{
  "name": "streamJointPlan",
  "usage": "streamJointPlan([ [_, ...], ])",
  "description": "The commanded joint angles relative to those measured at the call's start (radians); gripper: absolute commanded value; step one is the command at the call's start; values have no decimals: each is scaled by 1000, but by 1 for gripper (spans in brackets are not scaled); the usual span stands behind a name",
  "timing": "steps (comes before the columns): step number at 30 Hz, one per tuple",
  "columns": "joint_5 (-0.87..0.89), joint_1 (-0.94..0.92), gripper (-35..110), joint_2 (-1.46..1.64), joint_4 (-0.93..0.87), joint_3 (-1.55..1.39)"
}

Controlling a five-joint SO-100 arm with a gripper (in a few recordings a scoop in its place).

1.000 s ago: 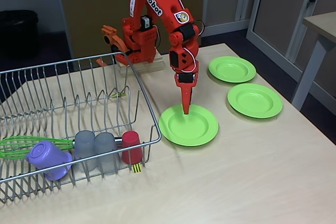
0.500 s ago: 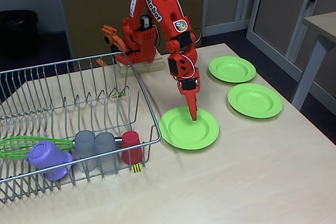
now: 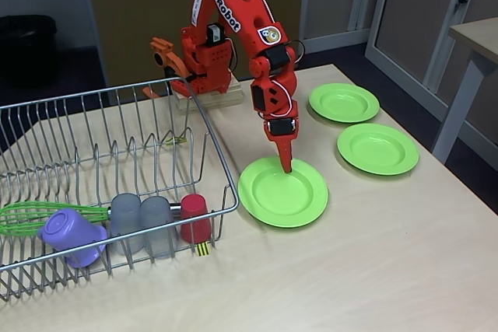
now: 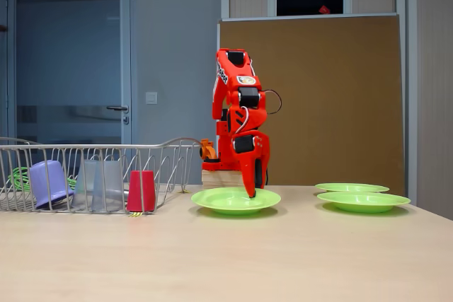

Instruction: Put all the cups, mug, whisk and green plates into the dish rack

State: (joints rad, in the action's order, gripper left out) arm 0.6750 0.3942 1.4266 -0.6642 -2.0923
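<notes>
Plastic green plate (image 3: 283, 192) under my gripper (image 3: 286, 164) | light, stiff, slick, grab its rim | gripper looks pinched narrow on far rim

One fixed view high, angled down over bench (image 3: 373, 254); other low at bench (image 4: 283, 259) edge, level. Both share rack (image 3: 117, 153), plates, arm.
</notes>
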Motion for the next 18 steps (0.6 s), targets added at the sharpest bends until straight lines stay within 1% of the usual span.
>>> streamJointPlan([
  [1,8,51,0,61,-239,198],
  [4,-28,72,0,51,-443,448],
  [8,-78,86,0,-34,-716,851],
  [11,-114,80,0,-120,-882,1132],
  [18,-242,9,0,-249,-1135,1654],
])
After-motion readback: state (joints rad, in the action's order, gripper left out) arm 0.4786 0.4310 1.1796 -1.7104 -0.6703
